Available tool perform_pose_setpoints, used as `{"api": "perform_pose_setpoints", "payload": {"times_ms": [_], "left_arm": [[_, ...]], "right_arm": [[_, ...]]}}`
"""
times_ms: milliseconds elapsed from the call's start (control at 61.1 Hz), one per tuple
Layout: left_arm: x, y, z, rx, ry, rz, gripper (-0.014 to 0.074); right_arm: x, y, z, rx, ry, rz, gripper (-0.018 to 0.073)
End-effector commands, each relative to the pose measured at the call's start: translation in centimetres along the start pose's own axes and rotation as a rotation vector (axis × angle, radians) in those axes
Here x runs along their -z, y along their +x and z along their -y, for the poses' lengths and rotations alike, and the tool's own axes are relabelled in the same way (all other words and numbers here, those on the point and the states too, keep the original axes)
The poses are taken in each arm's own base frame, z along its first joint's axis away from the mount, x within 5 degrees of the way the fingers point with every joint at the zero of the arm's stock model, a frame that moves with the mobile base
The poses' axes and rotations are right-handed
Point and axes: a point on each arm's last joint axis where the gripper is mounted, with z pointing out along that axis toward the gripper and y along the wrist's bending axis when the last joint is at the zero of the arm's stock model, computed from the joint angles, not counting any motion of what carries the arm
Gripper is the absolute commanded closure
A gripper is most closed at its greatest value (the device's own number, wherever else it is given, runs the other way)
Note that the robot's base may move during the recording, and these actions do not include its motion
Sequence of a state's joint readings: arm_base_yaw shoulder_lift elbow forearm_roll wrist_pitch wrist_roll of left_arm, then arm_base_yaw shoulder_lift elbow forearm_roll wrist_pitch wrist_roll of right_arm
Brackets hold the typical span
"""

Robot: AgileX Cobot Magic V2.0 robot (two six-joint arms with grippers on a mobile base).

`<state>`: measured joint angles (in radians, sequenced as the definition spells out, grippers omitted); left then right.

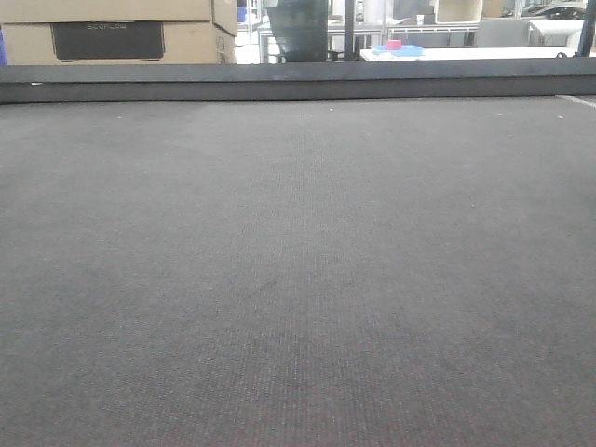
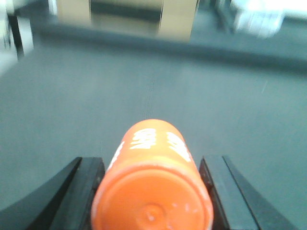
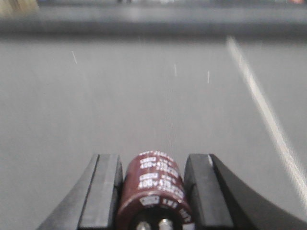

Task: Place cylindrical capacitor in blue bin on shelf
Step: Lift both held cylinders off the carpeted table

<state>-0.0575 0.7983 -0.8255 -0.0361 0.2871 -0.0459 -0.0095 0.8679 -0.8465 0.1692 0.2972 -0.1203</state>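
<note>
Right gripper [image 3: 153,164]: black fingers clamped on both sides of the cylindrical capacitor [image 3: 154,191]. The capacitor has a dark brown sleeve with white print, its terminal end faces the wrist camera, and it is held above the grey surface [image 3: 120,105].
Left gripper [image 2: 152,163]: fingers pressed against an orange cylinder [image 2: 152,191] with white lettering, its flat end toward the camera.
Surroundings: a white line [image 3: 268,120] runs across the grey surface to the right. Cardboard boxes [image 1: 121,33] stand beyond the far edge in the front-facing view.
</note>
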Motion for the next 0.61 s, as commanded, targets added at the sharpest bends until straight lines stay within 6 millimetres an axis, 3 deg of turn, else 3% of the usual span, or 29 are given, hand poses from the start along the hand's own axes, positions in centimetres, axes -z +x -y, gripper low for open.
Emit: {"api": "perform_pose_setpoints", "payload": {"times_ms": [0, 246, 589], "left_arm": [[3.5, -1.2, 0.1, 0.011, 0.008, 0.150, 0.0708], [9.8, -2.3, 0.2, 0.002, 0.023, 0.358, 0.0708], [11.9, -2.4, 0.3, -0.003, 0.027, 0.425, 0.0708]], "right_arm": [[2.8, -1.4, -0.2, 0.018, -0.003, 0.138, 0.0722], [7.9, -2.4, -0.5, 0.038, -0.005, 0.290, 0.0722], [12.3, -2.7, -0.7, 0.043, -0.008, 0.434, 0.0722]]}}
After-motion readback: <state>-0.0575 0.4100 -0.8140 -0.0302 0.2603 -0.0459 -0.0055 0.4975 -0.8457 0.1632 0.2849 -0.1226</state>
